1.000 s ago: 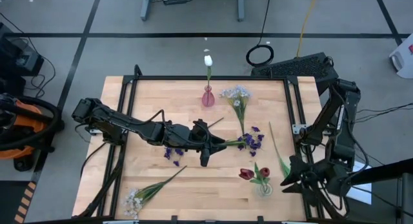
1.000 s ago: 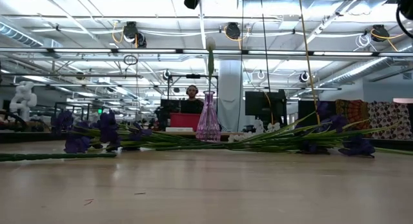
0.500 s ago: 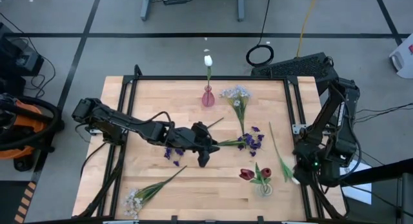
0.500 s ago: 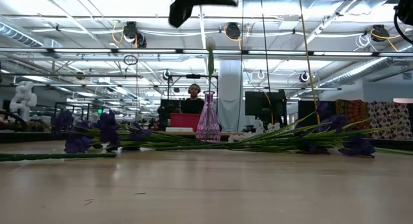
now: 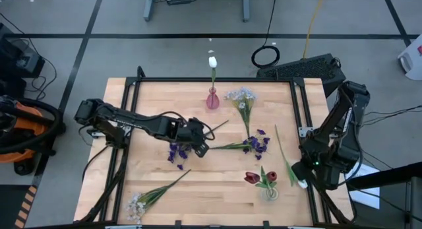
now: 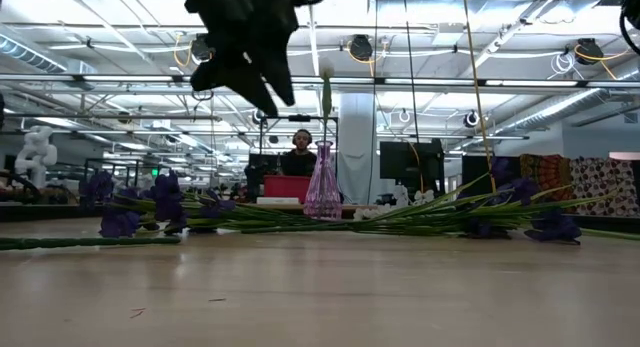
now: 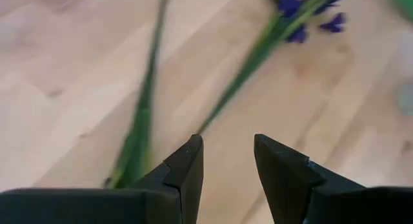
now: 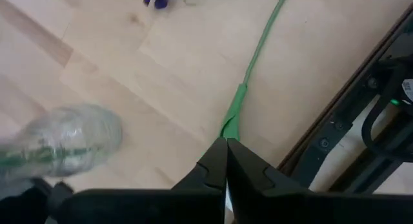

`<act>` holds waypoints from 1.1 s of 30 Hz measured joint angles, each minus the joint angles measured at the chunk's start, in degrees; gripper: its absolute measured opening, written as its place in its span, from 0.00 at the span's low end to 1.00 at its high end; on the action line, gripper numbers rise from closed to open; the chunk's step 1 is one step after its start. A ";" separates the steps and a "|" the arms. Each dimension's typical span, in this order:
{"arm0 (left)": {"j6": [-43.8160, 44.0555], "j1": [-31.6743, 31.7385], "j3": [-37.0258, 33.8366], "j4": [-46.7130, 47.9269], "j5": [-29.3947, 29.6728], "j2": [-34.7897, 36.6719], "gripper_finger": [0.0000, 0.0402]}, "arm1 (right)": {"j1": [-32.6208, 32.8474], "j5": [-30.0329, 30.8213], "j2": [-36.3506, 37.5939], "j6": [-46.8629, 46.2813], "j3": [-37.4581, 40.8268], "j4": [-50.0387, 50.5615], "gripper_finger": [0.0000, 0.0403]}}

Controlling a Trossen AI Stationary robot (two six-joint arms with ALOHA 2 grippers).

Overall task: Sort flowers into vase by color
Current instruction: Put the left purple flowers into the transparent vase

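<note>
Purple as the probable colour of this step: hovers with left gripper (image 5: 200,146), fingers apart and empty, above mid-table between two purple flowers (image 5: 177,153), so needs next to lower and close on one stem. Holds right gripper (image 5: 298,178) at the right table edge (image 5: 299,117), fingers pressed together at a long green stem (image 5: 282,150). Leaves free wood all around, yet should mind the clear vase (image 5: 212,99).
</note>
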State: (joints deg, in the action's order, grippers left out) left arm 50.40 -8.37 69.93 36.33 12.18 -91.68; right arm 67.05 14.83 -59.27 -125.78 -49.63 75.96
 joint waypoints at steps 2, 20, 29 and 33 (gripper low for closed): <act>-0.15 1.06 0.00 1.21 0.09 0.00 0.36 | -1.42 0.00 -0.51 -0.02 -0.01 -0.22 0.00; -19.62 11.21 0.02 5.00 -5.04 -4.70 0.36 | -9.40 0.02 -2.25 0.00 -0.01 -5.60 0.00; -26.10 11.38 0.02 4.71 -7.71 -5.57 0.36 | -11.64 0.02 -2.55 0.04 -0.01 -5.72 0.00; -31.70 11.53 0.02 4.65 -7.71 -5.96 0.36 | -12.00 0.04 -2.55 0.35 0.00 -5.71 0.00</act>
State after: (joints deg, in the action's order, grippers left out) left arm 18.70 3.15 69.95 40.98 4.47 -97.64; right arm 55.05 14.87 -61.82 -125.43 -49.63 70.26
